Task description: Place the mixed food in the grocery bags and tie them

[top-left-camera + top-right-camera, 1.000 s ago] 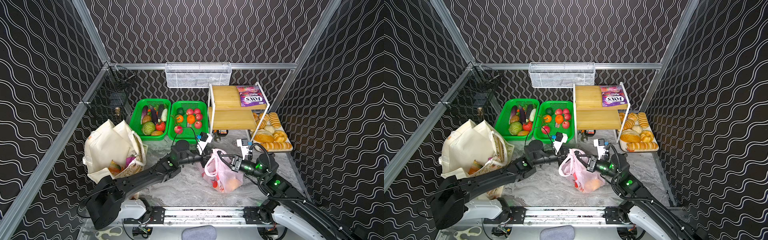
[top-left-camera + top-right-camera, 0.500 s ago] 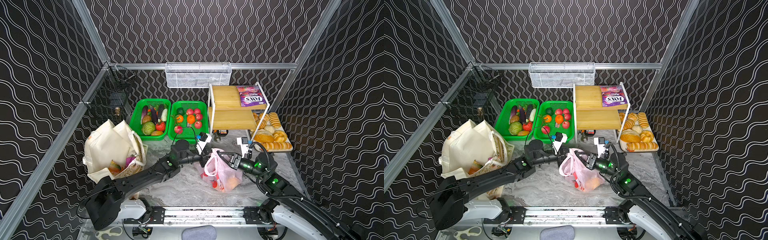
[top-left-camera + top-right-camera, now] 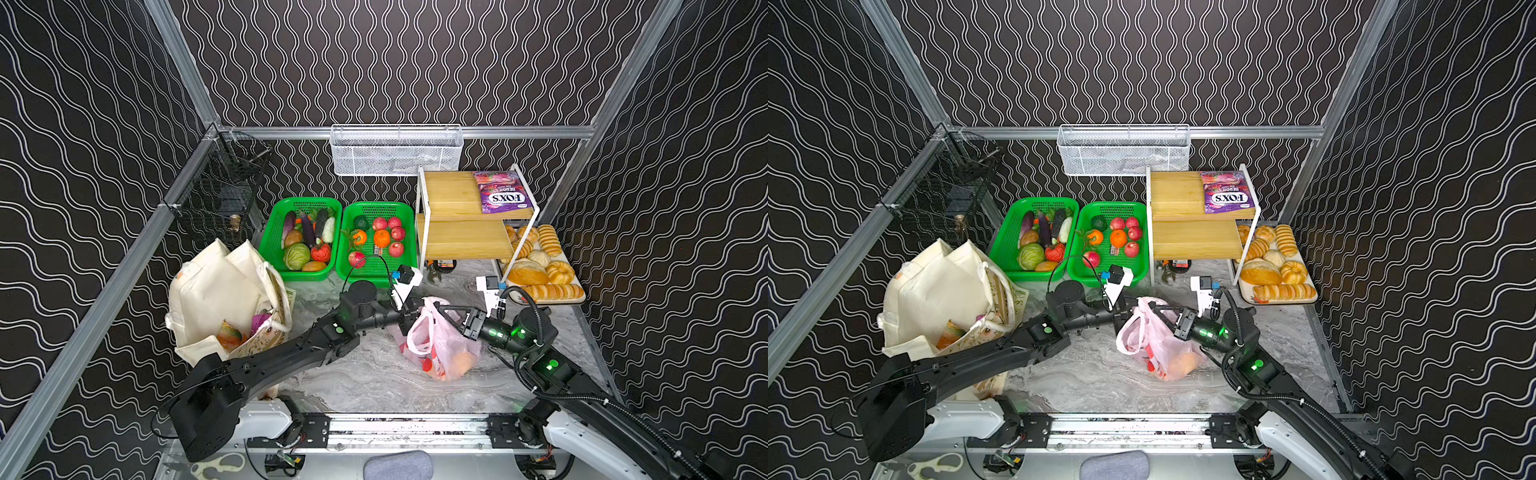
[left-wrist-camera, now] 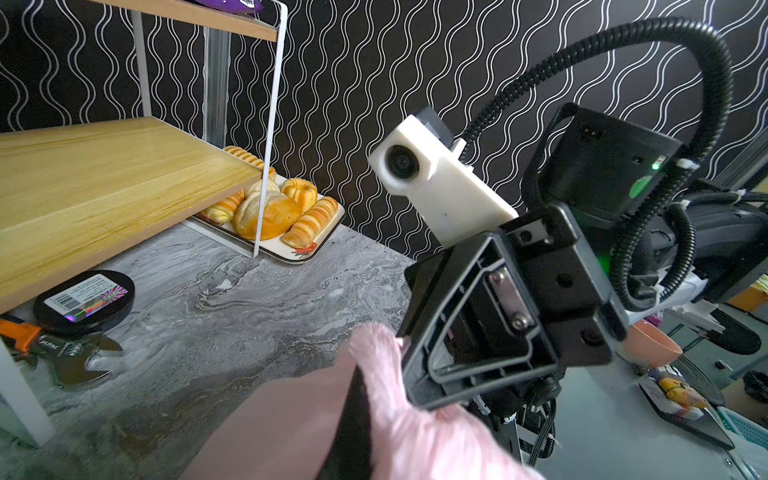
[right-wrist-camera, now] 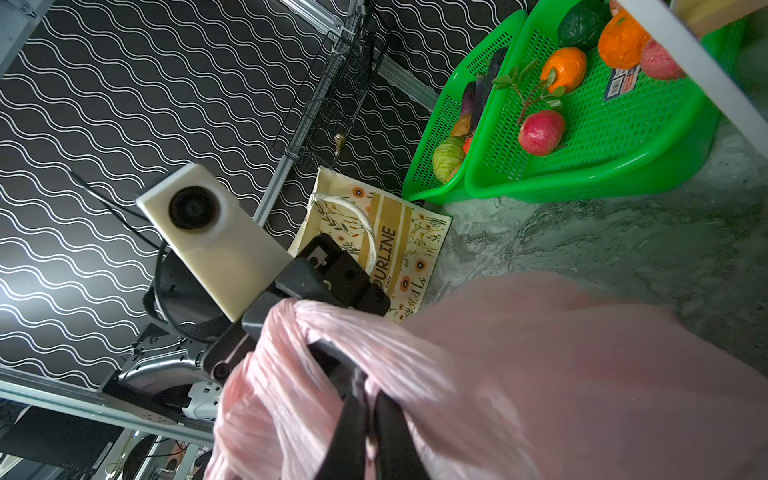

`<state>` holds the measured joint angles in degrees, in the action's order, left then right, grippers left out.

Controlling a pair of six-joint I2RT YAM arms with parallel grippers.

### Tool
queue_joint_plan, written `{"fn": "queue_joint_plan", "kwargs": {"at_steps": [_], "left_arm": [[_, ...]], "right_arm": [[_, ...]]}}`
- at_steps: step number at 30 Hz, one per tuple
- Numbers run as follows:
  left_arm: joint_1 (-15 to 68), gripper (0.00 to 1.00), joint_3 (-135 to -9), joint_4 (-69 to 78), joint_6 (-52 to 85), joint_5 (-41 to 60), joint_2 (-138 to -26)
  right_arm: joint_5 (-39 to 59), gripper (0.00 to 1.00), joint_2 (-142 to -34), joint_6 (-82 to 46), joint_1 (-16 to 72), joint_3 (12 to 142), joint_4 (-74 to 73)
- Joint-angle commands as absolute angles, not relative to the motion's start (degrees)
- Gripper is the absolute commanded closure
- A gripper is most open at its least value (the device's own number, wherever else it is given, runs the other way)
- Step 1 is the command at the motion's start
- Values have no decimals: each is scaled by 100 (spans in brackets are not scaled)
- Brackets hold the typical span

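Note:
The pale-pink plastic bag (image 3: pixel 440 349) (image 3: pixel 1158 345) stands mid-table with a round orange fruit (image 3: pixel 461 361) and something red (image 3: pixel 426 363) showing through its film. My left gripper (image 3: pixel 414 318) (image 3: pixel 1125 318) is shut on a bag handle at its top left; in the left wrist view pink film (image 4: pixel 436 440) wraps that gripper (image 4: pixel 357 415). My right gripper (image 3: pixel 439 309) (image 3: pixel 1155 309) reaches in from the right. It is shut on pink film (image 5: pixel 540 374), pinched between its dark fingers (image 5: pixel 349 432). The cream floral tote (image 3: pixel 216 295) (image 5: pixel 399 249) slumps at the left, packets (image 3: pixel 259 320) showing in its mouth.
Two green baskets (image 3: pixel 274 232) (image 3: pixel 345 266) of produce stand behind the bag. A wooden shelf (image 3: pixel 457 237) carries a purple FOX'S packet (image 3: pixel 500 197). A bread tray (image 3: pixel 540 266) lies at the right. A wrench (image 4: pixel 70 353) and a black tin (image 4: pixel 83 299) lie under the shelf.
My right gripper is about where it was at the bag's top, and the bag's mouth is bunched between them. The left arm has hardly moved.

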<state>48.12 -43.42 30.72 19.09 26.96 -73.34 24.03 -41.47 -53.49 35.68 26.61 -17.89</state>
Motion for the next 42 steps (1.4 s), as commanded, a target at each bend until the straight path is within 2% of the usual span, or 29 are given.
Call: {"fn": "queue_joint_plan", "kwargs": {"at_steps": [1,3,10,13,15,18,24,28,30,38,42], "left_arm": [[4812,100,-4326,3002,1863,2742,-7315],[4808,100,-4324,3007,1839,2736,-7314],[4808,100,-4294,2967,1801,2584,-7239],[4808,100,-4265,2888,1791,2492,-7184],[4808,88,-4250,2777,1782,2365,-7154],[4808,84,-4251,2571,1728,2234,-7074],[4812,59,-4259,1729,1617,1709,-6822],[4809,36,-4270,1246,1715,1571,-6559],[4811,29,-4336,857,1734,1465,-6424],[4808,19,-4531,-291,2065,1460,-5814],[4810,16,-4807,-679,2268,1912,-5643]], "right_arm": [[2341,93,-4123,-5424,3578,2747,-2179],[2432,100,-4191,-5428,3580,2889,-2091],[2241,100,-4424,-4863,3578,3483,-980],[2162,100,-4440,-4887,3584,3433,-993],[2128,100,-4415,-4946,3577,3372,-1069],[1952,100,-4344,-4935,3578,3334,-1040],[1500,100,-4336,-4789,3572,3505,-522],[1352,100,-4403,-4793,3579,3560,-395],[1269,100,-4429,-4857,3580,3522,-409],[1111,100,-4430,-5010,3580,3366,-469],[1059,100,-4378,-5071,3582,3326,-492]]}}
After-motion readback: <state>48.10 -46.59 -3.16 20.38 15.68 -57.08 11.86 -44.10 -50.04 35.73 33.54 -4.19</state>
